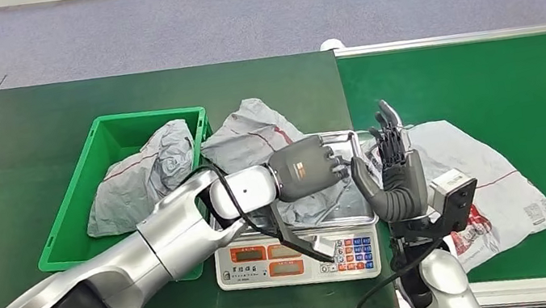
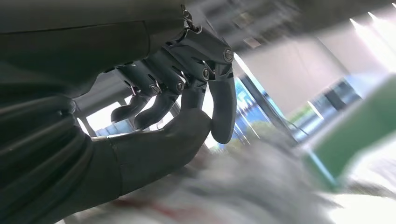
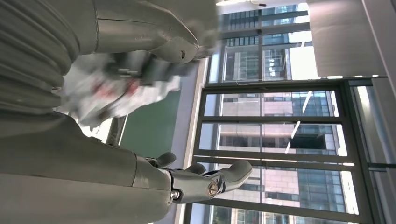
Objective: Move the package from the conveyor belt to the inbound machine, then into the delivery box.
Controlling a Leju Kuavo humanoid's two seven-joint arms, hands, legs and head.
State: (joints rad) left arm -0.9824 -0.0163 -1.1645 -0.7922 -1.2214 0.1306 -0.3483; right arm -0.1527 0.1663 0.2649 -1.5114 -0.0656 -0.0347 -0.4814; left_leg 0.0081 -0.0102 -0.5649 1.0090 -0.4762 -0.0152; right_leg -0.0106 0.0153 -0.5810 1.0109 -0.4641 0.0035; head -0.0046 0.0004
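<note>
Head view: my left hand [image 1: 306, 167] is lying palm down over the grey package [image 1: 259, 136] that is resting on the scale [image 1: 299, 258], which I take to be the inbound machine. Whether the fingers are actually closing on the plastic I cannot tell; the hand's back hides them. In the left wrist view the fingers [image 2: 222, 112] are curling toward the thumb just above a blurred grey wrapper, and nothing is clearly pinched.

My right hand [image 1: 395, 172] is standing upright just beside the scale's tray, fingers apart and pointing up, holding nothing. I judge it is being kept clear so the left hand can work the package alone.

Package is draping partly off the tray's far edge toward the green crate [image 1: 72, 225], the delivery box as I read it. Weighing step looks under way; transfer to the crate not yet done.

Surroundings: another grey bag [image 1: 143, 177] is already lying in the crate, and a white bag [image 1: 495, 186] is waiting on the conveyor belt [image 1: 503, 78]. The crate's near wall is standing between scale and crate floor, so the package will need lifting over it.
</note>
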